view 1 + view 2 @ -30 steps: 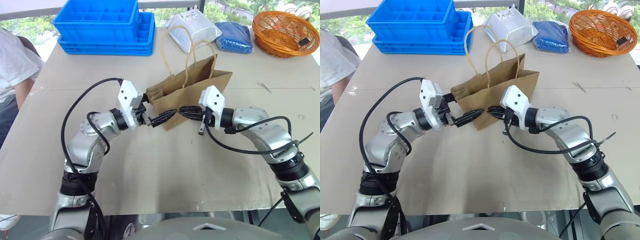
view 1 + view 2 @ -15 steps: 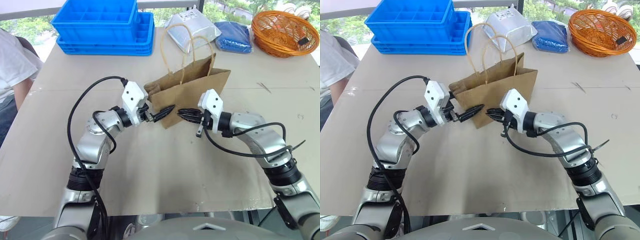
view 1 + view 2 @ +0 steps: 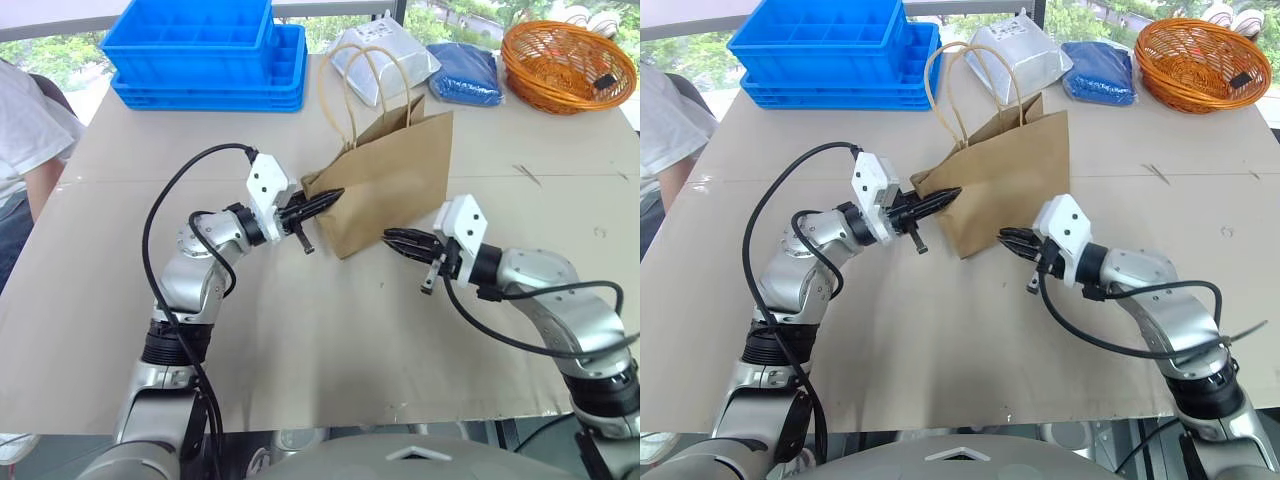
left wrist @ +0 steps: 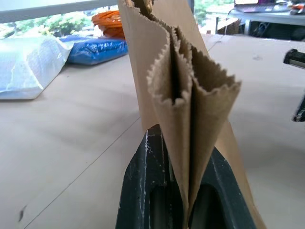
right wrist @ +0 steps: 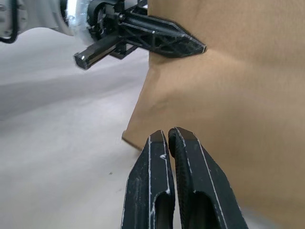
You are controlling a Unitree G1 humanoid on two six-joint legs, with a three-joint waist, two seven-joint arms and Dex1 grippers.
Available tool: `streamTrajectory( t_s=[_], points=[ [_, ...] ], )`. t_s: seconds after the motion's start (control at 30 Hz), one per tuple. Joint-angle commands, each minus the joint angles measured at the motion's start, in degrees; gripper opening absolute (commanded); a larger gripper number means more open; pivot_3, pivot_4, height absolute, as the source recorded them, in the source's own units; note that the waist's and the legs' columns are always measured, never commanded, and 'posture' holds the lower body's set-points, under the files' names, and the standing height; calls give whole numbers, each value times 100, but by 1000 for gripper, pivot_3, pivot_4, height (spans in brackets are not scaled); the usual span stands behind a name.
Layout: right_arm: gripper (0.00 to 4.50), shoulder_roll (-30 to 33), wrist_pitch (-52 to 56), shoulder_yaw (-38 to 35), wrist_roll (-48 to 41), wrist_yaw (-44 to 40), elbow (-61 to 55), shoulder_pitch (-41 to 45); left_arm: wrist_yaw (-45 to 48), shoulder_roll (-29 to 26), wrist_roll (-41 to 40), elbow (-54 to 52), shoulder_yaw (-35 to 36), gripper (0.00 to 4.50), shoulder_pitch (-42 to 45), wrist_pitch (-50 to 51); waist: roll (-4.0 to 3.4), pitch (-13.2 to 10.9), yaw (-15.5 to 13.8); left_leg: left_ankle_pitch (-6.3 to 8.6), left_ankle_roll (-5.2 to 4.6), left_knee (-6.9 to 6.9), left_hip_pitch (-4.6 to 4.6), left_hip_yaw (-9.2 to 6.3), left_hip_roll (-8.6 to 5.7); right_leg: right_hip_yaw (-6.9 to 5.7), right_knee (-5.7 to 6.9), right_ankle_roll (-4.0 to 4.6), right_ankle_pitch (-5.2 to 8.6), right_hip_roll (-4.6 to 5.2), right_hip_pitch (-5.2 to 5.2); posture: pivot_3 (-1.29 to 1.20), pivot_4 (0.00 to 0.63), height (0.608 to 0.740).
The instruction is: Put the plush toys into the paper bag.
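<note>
The brown paper bag stands near the middle of the table with its loop handles up. My left gripper is shut on the bag's folded side edge, and the left wrist view shows that pleated edge pinched between the black fingers. Just in front of the bag's lower corner, my right gripper is shut on nothing and a little apart from the paper. In the right wrist view its fingertips are pressed together before the bag's face. The plush toys are out of view.
Stacked blue crates sit at the back left. A silver-white pouch, a blue packet and an orange basket line the back right. A person in a white shirt sits at the table's left side.
My left gripper has closed on the bag's side edge, and the bag now stands more upright. My right gripper has drawn back to the right, away from the bag's front.
</note>
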State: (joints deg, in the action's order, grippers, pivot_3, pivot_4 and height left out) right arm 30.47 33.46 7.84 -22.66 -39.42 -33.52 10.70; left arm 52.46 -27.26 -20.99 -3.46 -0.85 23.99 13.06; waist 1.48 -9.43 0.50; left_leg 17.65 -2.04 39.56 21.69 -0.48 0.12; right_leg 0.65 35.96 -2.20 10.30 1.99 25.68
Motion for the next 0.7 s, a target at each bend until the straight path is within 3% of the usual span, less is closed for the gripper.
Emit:
streamTrajectory(
  t_s=[0.03,0.13,0.23,0.37,0.43,0.5,0.6,0.7],
  points=[
    [0,215,-104,-430,-101,57,-615,-367,915,-168,-340,274,112,60,253,-551,0,0,-9,-1,1,0,0,1,0,-1,0,0,0,0,0,0,150,740],
    [0,517,2,-1165,-628,-188,-1113,-1022,2672,-693,-865,933,236,60,741,-735,0,0,-6,0,0,0,1,4,-6,-3,-2,0,1,-7,-1,0,150,740],
    [718,851,-136,-1859,-613,-368,-1470,-1984,3764,-932,-800,1827,168,0,1244,-1319,-2,1,-11,2,-4,0,-2,5,-8,-4,-2,0,2,-11,-4,0,150,740],
    [2282,955,-367,-2530,-508,-569,-1797,-3198,4004,-806,-384,2745,-127,0,1733,-2295,-1,5,-30,3,-6,0,-6,17,-11,-7,-6,0,3,-12,-15,0,150,740],
    [2745,921,-445,-2762,-456,-556,-1932,-3504,3939,-647,-169,3061,-168,0,1916,-2609,0,7,-38,4,-7,1,-7,18,-12,-4,-7,-1,2,-12,-16,0,150,740],
    [3522,879,-554,-2953,-467,-509,-2007,-3688,3918,-531,27,3400,-212,0,2066,-2820,2,7,-26,5,-8,16,-3,16,-14,2,-5,-2,2,-14,-18,0,150,740],
    [4500,894,-689,-3066,-444,-514,-1959,-3771,3923,-497,173,3575,-244,1072,2086,-2811,2,7,17,9,-15,37,-1,12,-7,6,-3,-3,3,-22,-22,0,150,740],
    [4500,932,-748,-3101,-493,-536,-1872,-3734,3883,-539,142,3416,-195,2475,1969,-2572,2,7,18,9,-17,43,-2,10,-2,10,1,-3,3,-28,-22,0,150,740]
  ],
)
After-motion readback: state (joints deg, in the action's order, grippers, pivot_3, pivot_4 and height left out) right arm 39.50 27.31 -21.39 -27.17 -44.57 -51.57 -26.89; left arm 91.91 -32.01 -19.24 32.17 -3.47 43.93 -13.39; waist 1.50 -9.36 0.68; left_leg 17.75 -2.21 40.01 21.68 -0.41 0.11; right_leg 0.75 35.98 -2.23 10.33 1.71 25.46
